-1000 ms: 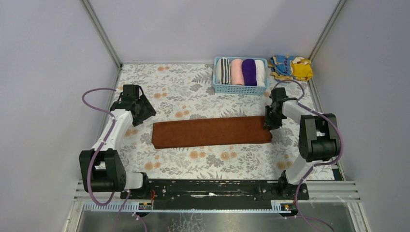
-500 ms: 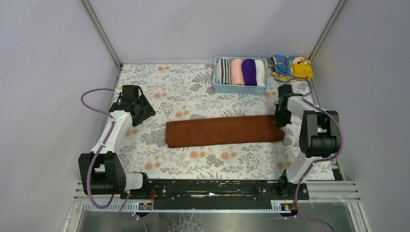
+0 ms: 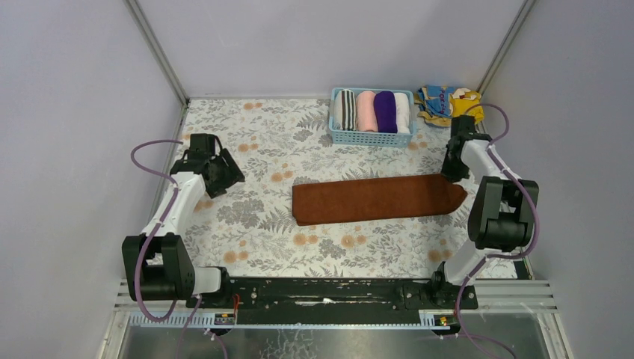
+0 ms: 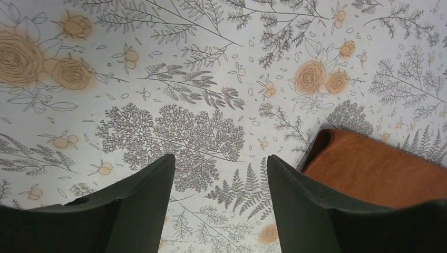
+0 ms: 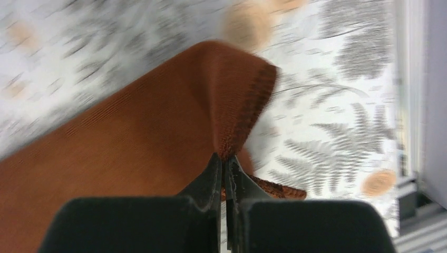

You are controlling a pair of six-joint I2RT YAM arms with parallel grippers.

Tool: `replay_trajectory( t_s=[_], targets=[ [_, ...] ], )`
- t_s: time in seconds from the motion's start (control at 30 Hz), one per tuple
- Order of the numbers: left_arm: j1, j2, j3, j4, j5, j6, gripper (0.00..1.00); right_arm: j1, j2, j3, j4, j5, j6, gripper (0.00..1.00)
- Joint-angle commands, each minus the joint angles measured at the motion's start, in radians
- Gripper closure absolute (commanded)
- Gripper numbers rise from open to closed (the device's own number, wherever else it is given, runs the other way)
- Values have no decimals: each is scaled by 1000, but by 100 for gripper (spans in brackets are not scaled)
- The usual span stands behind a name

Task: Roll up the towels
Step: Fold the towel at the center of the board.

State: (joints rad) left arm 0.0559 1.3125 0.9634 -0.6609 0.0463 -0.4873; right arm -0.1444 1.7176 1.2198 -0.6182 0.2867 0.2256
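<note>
The right end effector (image 5: pixel 224 158) is fully closed, its 2 fingers pinched on a hemmed corner of the rust-brown towel (image 5: pixel 121 142), which is drawn up into a small peak at the grip. In the top view, this end effector (image 3: pixel 453 174) is found at the right of the frame, at the pointed right end of the towel. The towel is laid out as a long folded strip across the floral worktop (image 3: pixel 262 138), from centre to right, and is not rolled.

The left end effector (image 4: pixel 220 161) is held partly open with nothing between its fingers, above bare worktop. The towel's left end is seen at the lower right of its wrist view, apart from the fingers.

At the upper middle of the top view, a blue basket (image 3: pixel 370 138) is filled with 4 rolled towels side by side: a striped towel (image 3: pixel 345 109), a pink towel (image 3: pixel 365 111), the deep purple towel (image 3: pixel 385 111) and a white towel (image 3: pixel 403 112). A yellow-and-blue cloth (image 3: pixel 451 104) is crumpled just right of the basket.
</note>
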Motion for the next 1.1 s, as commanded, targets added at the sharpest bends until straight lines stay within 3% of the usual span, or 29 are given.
replay_trajectory(
  t_s=[0.0, 0.27, 0.57, 1.07],
  targets=[
    [-34, 23, -13, 31, 78, 22, 36, 129, -94, -35, -26, -285, 28, 100],
    [-125, 59, -66, 80, 192, -42, 36, 383, -108, -1, 11, -503, 150, 100],
    [-186, 96, -116, 156, 291, -103, 40, 576, 6, 113, 5, -560, 258, 100],
    [-344, 261, -122, 314, 331, -214, 52, 741, 97, 232, 68, -603, 432, 100]
  ],
)
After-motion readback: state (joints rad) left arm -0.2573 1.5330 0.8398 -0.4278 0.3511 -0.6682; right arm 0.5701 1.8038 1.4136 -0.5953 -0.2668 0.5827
